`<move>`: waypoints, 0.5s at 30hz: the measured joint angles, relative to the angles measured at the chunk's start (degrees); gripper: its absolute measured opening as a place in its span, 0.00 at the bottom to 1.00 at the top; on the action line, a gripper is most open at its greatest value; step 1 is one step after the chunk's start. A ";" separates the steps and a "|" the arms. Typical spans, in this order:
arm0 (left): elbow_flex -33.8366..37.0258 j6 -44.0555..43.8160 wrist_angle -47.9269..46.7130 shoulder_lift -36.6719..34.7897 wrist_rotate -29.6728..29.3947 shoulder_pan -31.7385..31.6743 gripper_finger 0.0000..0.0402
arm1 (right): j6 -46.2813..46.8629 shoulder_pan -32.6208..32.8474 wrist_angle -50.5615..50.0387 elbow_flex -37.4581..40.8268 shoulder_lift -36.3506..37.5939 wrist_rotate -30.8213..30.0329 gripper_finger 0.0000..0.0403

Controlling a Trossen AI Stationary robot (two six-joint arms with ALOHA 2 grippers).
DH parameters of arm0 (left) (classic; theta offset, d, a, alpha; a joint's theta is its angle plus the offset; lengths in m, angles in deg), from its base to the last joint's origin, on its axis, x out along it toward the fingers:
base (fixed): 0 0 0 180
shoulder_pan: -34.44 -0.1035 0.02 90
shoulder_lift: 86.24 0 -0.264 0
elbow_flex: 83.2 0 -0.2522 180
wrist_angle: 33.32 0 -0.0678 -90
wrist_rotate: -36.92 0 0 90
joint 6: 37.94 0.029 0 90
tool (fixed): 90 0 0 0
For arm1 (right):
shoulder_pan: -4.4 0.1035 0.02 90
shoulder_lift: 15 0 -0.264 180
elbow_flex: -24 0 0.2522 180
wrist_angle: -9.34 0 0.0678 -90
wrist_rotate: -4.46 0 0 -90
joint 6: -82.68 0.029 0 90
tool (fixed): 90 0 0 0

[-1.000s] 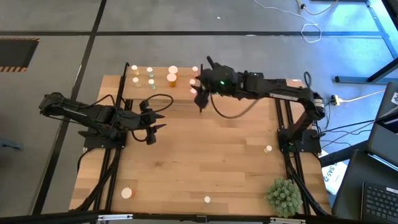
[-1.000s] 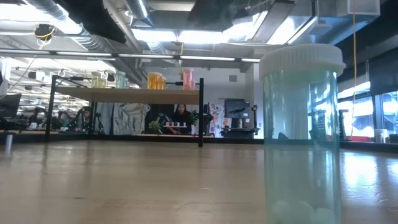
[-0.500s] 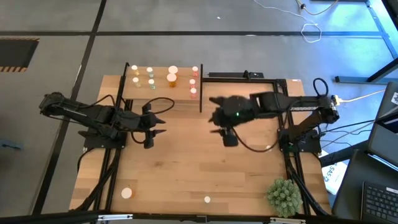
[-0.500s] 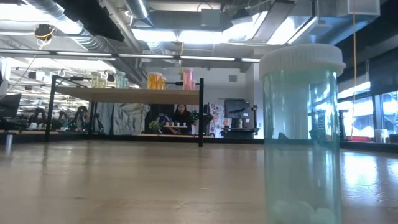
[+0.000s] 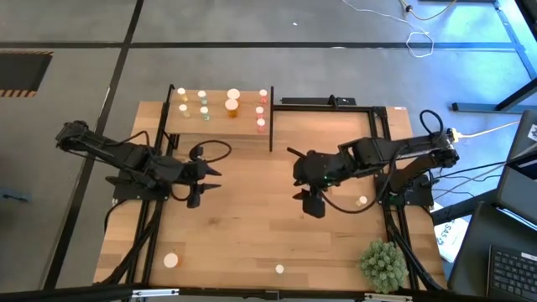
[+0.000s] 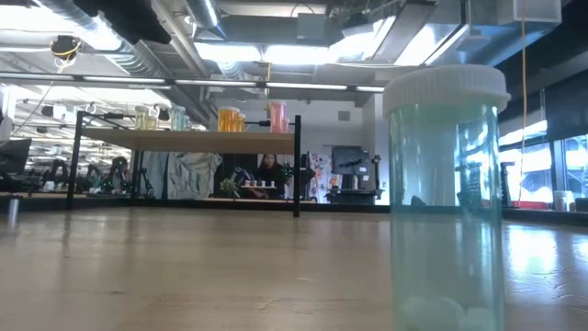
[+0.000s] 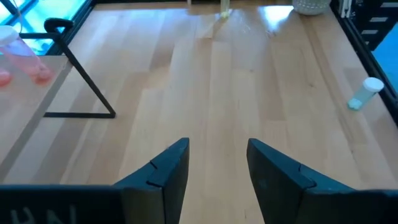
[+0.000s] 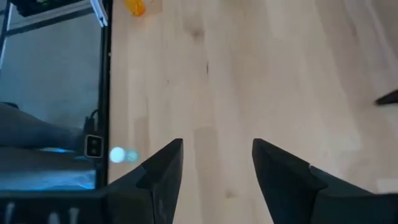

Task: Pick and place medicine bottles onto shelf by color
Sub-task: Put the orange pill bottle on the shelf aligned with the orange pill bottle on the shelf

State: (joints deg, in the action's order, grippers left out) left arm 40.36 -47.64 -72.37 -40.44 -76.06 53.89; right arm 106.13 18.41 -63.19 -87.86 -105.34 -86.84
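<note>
The shelf (image 5: 220, 126) stands at the table's far edge, with several small medicine bottles (image 5: 232, 101) upright on it: pale green on the left, orange in the middle, reddish on the right. The low view shows them on the shelf top (image 6: 188, 139). Three bottles stand loose on the table: an orange one (image 5: 170, 260) near left, a pale green one (image 5: 279, 268) at the near edge, filling the low view (image 6: 446, 193), and a pale one (image 5: 362, 200) on the right (image 7: 364, 95). My left gripper (image 5: 210, 176) hovers open, left of centre. My right gripper (image 5: 298, 176) hovers open, right of centre.
A spiky green plant ball (image 5: 382, 264) sits at the near right corner. Black frame rails (image 5: 382, 143) run along the table's right side by the right arm's base. Bare tabletop (image 5: 252, 218) lies between the two grippers and toward the near edge.
My right gripper has pulled back from the shelf's right end, toward the table's near and right edges, and tipped more downward; it stayed open with nothing in it. My left gripper has swung slightly toward the near edge.
</note>
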 joint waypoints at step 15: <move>0.00 -0.18 -0.01 -0.19 -0.05 3.11 0.39 | -2.01 5.75 -3.59 0.11 -6.42 6.71 0.48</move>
State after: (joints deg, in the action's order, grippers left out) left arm 40.36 -47.82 -72.38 -40.63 -76.11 57.00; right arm 104.12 24.16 -66.77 -87.75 -111.76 -80.12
